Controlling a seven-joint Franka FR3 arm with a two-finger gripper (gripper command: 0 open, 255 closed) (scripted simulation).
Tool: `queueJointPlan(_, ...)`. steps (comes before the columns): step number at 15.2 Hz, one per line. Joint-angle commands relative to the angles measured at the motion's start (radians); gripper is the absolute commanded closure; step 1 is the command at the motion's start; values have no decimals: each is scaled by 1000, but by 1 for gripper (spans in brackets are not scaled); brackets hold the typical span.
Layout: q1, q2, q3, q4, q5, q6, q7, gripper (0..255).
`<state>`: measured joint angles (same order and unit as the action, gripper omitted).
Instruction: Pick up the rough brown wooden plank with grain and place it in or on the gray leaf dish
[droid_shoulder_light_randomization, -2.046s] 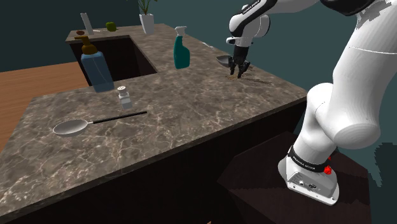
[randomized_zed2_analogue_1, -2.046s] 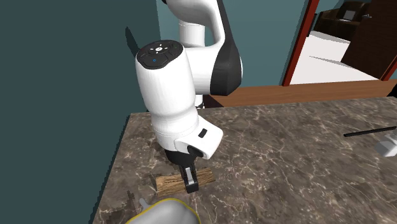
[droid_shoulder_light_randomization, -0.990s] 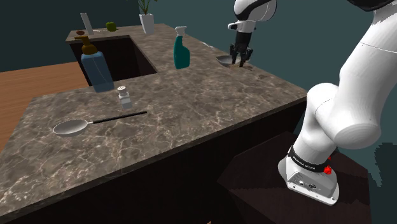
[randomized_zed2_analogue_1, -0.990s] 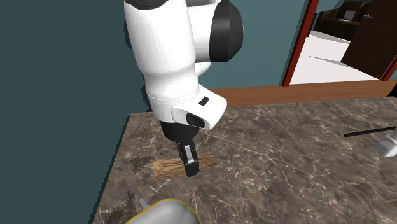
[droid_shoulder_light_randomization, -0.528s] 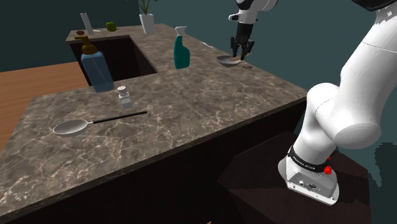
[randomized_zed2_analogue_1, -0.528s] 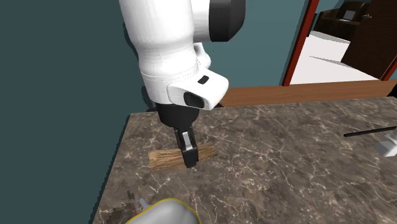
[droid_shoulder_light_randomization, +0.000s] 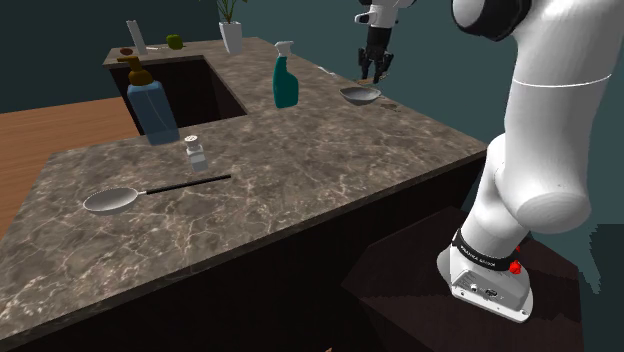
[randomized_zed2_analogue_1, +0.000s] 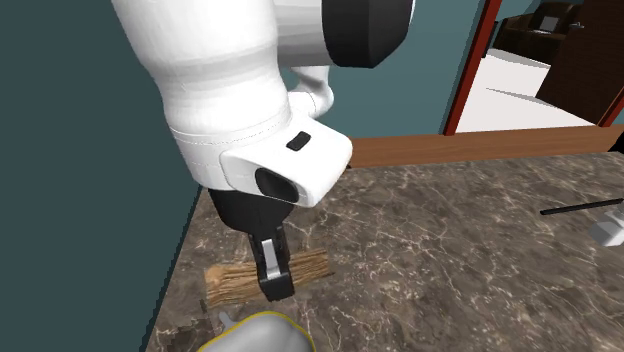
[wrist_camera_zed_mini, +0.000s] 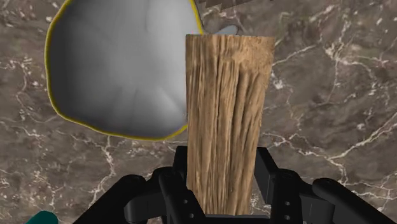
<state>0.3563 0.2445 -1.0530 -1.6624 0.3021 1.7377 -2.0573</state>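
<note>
Black two-finger gripper (wrist_camera_zed_mini: 222, 194) is clasping the rough brown grained wooden plank (wrist_camera_zed_mini: 228, 114) above the marble counter (wrist_camera_zed_mini: 331, 95). The grey yellow-rimmed leaf dish (wrist_camera_zed_mini: 118, 76) is lying alongside the plank's long edge, slightly to the shoulder view's left.

We see the white arm (randomized_zed2_analogue_1: 215, 90) reaching down, its black gripper (randomized_zed2_analogue_1: 272, 285) clasping the brown grained plank (randomized_zed2_analogue_1: 232, 281) across its middle, marbled counter (randomized_zed2_analogue_1: 450, 260) below, grey yellow-rimmed dish (randomized_zed2_analogue_1: 255, 335) just beside, teal wall (randomized_zed2_analogue_1: 80, 200) behind.
</note>
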Motion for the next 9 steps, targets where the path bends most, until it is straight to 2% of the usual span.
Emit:
queueJointPlan(1, -105, 132, 30, 126, 108, -57, -63, 255)
queueJointPlan(5, -332, 342, 119, 427, 243, -184, -100, 255)
queueJointPlan(6, -365, 370, 132, 476, 258, -203, -99, 255)
queueJointPlan(9, -347, 366, 132, 425, 256, -161, -107, 255)
